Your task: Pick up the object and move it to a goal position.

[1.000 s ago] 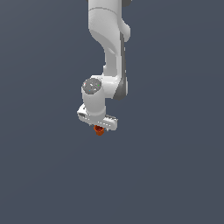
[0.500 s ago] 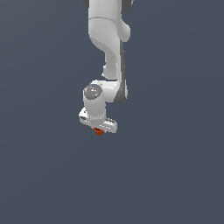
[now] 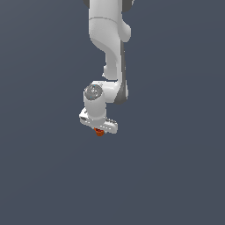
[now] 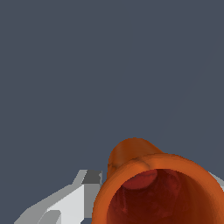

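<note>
Orange-red and cup-shaped, the object (image 3: 99, 132) sits directly under the white gripper (image 3: 99, 130) at the end of the arm (image 3: 107, 52), and I read it as held between the fingers and still resting on the ground. No table or edge shows in either view; only a uniform grey-blue ground lies around the arm, and it carries the cup. In the wrist view the cup (image 4: 157, 188) fills the near field with its darker hollow turned toward the camera, and one pale finger (image 4: 70, 203) lies against its side; the opposite finger is almost entirely hidden behind the rim. On this evidence I judge the gripper clamped on the cup, with only a small part of the cup protruding below the gripper body in the exterior view. No goal marker is visible, so I cannot judge the remaining travel. The main risk from here is slip: the cup is very small beside the gripper, its wall is curved and appears to flare, and a grip on such a surface could let it rotate or squeeze out if the arm accelerates or stops sharply. A second risk is release at the wrong place, since nothing in view confirms the target. I would keep transit motion smooth and the grip force constant.
</note>
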Robot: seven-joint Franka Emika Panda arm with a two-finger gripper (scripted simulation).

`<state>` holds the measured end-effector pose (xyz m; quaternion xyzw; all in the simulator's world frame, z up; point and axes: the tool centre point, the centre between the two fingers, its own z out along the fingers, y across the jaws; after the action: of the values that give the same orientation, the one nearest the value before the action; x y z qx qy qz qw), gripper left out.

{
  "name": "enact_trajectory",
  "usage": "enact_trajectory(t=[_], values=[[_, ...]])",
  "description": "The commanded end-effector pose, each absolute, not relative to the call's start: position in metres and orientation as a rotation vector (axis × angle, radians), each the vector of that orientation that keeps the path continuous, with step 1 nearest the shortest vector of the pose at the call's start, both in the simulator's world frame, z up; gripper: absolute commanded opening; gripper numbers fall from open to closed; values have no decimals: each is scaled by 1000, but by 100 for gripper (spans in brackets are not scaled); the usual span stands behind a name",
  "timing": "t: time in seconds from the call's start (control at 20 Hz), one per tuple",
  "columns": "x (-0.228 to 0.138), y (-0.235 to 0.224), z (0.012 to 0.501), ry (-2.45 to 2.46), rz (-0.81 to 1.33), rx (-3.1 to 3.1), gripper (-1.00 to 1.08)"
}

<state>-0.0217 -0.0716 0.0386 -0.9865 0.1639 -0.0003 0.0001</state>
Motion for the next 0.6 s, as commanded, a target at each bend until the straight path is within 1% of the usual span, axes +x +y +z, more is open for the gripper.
enact_trajectory(t=[0.0, 0.25, 0.55], values=[[-21, -70, 40, 515, -1, -3099, -100], [-14, -55, 49, 515, -1, -3099, -100], [3, -16, 75, 515, -1, -3099, -100]])
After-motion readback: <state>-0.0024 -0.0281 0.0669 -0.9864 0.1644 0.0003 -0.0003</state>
